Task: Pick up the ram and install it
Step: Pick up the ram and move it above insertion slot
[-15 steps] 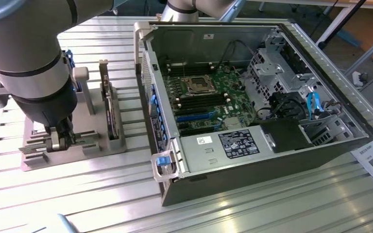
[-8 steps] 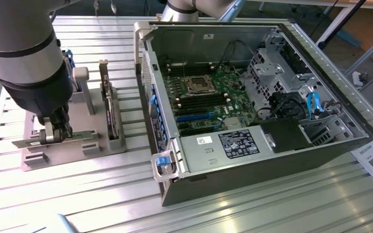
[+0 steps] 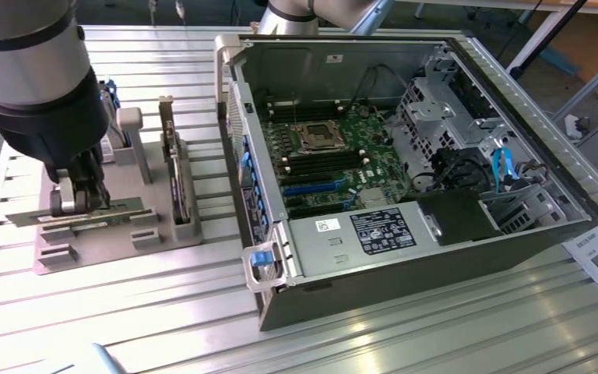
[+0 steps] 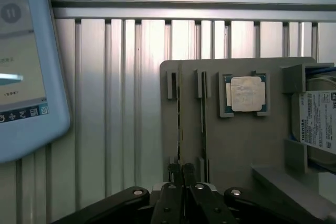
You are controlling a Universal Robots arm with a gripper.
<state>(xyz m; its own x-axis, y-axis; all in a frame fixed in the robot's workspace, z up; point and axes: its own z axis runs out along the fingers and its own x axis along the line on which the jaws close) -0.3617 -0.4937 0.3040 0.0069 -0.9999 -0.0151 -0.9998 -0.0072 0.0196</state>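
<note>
Ram (image 3: 122, 206) half-hidden between gripper (image 3: 75, 206) fingers

We see a ribbed metal table (image 3: 403, 335) catching bright glare, with an orange-brown surface (image 3: 575, 43) beyond its far corner.

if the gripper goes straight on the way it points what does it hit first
The ram, which it grips; pushing on, the gripper would likely press it into the grey holder beneath, though depth is unclear.
</note>
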